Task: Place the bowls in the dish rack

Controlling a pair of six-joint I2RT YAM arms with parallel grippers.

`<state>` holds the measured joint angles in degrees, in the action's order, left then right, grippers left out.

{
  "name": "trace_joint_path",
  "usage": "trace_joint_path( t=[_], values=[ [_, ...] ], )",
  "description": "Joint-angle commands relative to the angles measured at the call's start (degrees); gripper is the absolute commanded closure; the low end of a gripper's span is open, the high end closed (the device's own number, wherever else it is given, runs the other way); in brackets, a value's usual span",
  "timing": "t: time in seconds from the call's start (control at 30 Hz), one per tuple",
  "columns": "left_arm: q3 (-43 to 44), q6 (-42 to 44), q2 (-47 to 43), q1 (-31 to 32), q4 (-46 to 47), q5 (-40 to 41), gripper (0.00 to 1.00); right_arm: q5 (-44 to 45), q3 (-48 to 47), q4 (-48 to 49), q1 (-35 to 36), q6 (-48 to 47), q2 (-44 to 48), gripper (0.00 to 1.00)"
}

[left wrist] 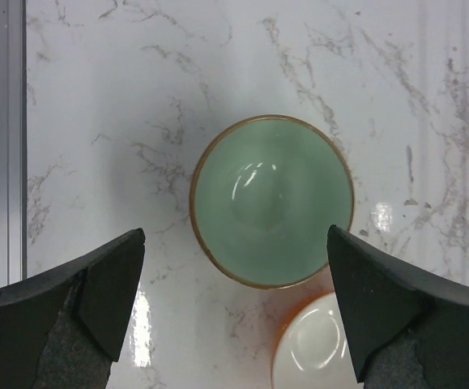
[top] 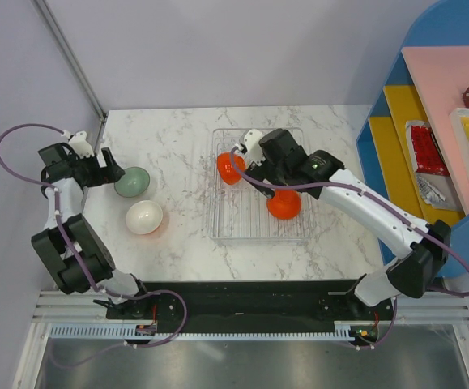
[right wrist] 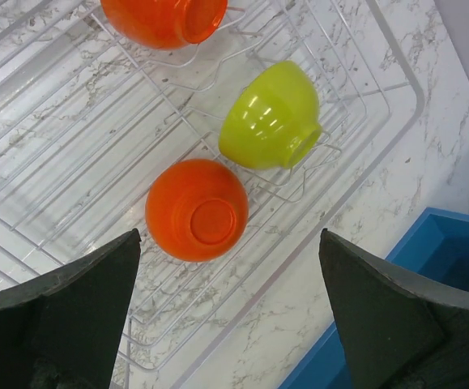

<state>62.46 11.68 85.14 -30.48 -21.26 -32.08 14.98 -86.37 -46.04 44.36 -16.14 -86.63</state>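
Dish rack (top: 242, 220) holds three: orange bowl (right wrist: 196, 209), foot ring up; lime-green bowl (right wrist: 270, 113) at its 1 o'clock; second orange bowl (right wrist: 161, 20) at 12 o'clock; tabletop (top: 177, 138) at rack's 9 o'clock carries two: mint bowl (left wrist: 270, 198), white bowl (left wrist: 315, 348); left gripper (left wrist: 234, 235) open over mint bowl; right gripper (right wrist: 228, 235) open, empty, over rack.

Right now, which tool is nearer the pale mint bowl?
Left. The left tool is open right at the mint bowl, which shows between its jaws. The right tool is across the table, open over the dish rack.
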Motion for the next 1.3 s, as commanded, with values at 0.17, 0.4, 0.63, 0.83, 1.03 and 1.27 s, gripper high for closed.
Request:
trace_joint_path(
  t=[0.17,0.4,0.63,0.83,1.03,1.27],
  values=[
    [2.8,2.9,10.3,-0.2,4.2,7.1,0.02,-3.6,3.6,2.4,-1.9,1.3,4.6,0.02],
    [2.0,3.9,13.0,1.0,4.9,7.5,0.29,-4.3,3.4,2.5,-2.9,1.7,4.2,0.02],
    [-0.4,4.8,13.8,5.1,6.9,10.5,0.53,-5.0,2.5,2.4,-3.3,2.3,2.7,0.02],
    [-0.7,4.5,15.8,7.2,7.3,11.3,0.69,-5.8,2.4,2.3,-3.8,2.5,2.8,0.02],
    [-0.4,4.2,15.9,9.2,7.3,12.2,0.98,-6.7,2.5,2.4,-4.3,2.8,2.3,0.02],
    [4.3,3.5,13.1,11.5,4.8,9.4,0.98,-11.3,1.3,3.8,-5.9,6.2,1.8,0.02]
  ],
)
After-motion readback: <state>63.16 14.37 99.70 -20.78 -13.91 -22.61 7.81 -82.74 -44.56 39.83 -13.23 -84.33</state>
